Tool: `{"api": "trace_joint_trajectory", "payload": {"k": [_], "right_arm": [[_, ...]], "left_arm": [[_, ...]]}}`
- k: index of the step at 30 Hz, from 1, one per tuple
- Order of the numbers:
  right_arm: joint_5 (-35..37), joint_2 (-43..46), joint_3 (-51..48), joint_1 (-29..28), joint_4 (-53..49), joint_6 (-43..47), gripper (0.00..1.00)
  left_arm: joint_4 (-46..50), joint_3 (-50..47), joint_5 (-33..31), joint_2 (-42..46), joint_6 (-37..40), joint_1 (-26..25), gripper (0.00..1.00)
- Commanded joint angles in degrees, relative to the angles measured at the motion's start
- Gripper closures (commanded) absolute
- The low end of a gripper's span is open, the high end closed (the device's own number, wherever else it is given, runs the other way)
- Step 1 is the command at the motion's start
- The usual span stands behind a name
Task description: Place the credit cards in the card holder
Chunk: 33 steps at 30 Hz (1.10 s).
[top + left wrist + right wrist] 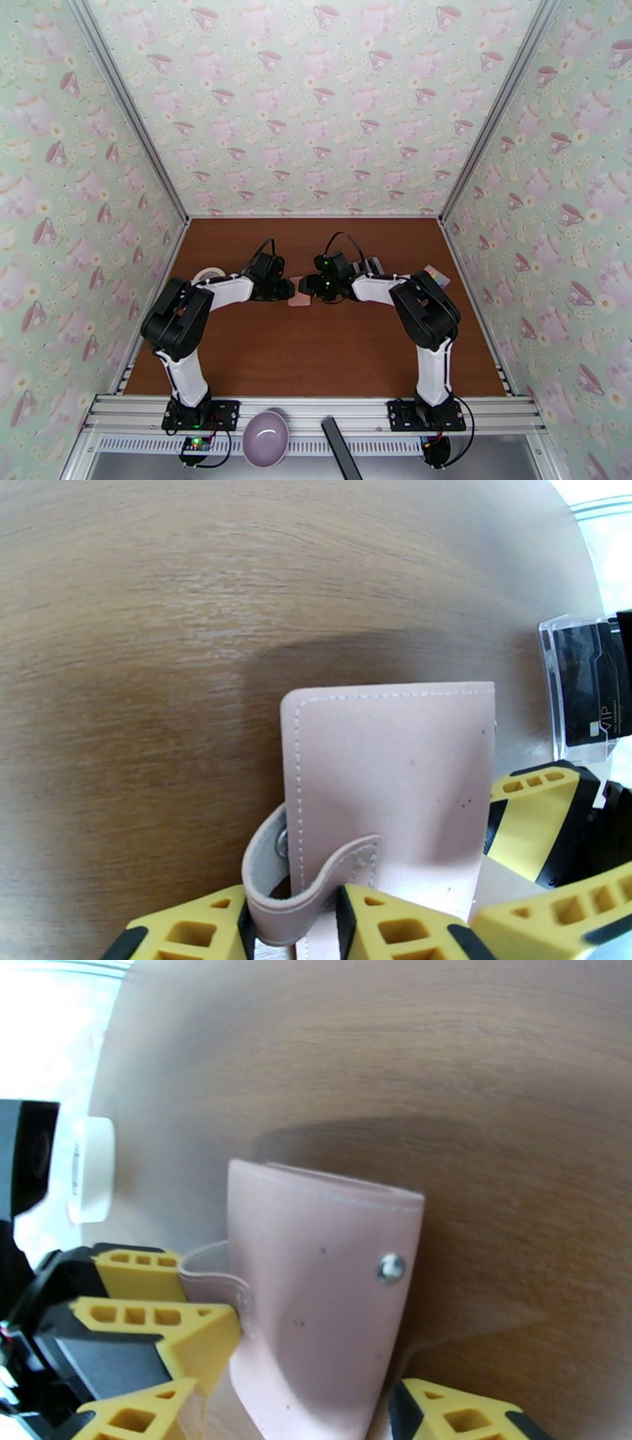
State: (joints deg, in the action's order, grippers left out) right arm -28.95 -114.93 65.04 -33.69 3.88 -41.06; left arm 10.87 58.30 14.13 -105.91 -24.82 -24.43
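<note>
Floppy pink leather fold-over card holder (299, 292) at the middle of the brown wooden table (316, 355), left gripper (288, 910) pinching its edge by the snap tab (332, 867), right gripper (296, 1394) straddling it wide, can't tell if gripping, and it looks light and bendy, so I'd grab the stitched edge.

Wallpaper of pink teacups and teapots on pale green covers the back wall (316, 103) and both side walls (63, 237), which meet at grey metal posts (130, 110). The table (316, 355) is brown wood grain (evenly lit, with a soft sheen). A slotted metal rail (316, 410) runs along its near edge.
</note>
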Motion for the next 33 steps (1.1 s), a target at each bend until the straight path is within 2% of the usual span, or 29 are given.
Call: {"api": "trace_joint_trajectory", "payload": {"k": [1, 7, 13, 19, 24, 26, 30, 33], "right_arm": [[-5.1, -4.8, -2.4, 0.2, 8.1, -4.3, 0.35], [-8.4, -5.6, -3.7, 0.4, 14.6, -7.4, 0.49], [-11.8, -7.1, -4.3, 0.4, 20.7, -11.0, 0.57], [-11.9, -6.0, -5.7, 0.4, 22.8, -11.9, 0.74], [-8.2, -0.6, -7.1, 0.4, 17.1, -8.2, 0.87], [-6.2, 2.6, -7.1, 0.4, 12.9, -5.8, 0.89], [-1.3, 9.2, -6.3, 0.3, 3.8, -1.5, 0.92], [6.8, 14.4, -3.8, -1.1, -7.6, 4.1, 0.93]], "left_arm": [[3.9, 0.1, -2.1, -2.7, 1.5, -0.4, 0.67], [3.4, 0.1, -0.8, -3.5, 1.5, -0.5, 0.67], [2.2, -0.5, 0.1, -3.8, 0.9, -0.5, 0.66], [1.4, -0.6, 1.3, -3.3, 0.3, -0.3, 0.66], [0.2, -2.8, 3.1, -1.0, -0.6, 0.7, 0.64], [0.4, -3.1, 3.5, 0.7, -0.7, 1.1, 0.60], [1.5, -3.8, 3.4, 4.8, -0.2, 2.5, 0.59], [2.0, -5.3, 3.3, 8.9, -0.1, 3.9, 0.59]]}}
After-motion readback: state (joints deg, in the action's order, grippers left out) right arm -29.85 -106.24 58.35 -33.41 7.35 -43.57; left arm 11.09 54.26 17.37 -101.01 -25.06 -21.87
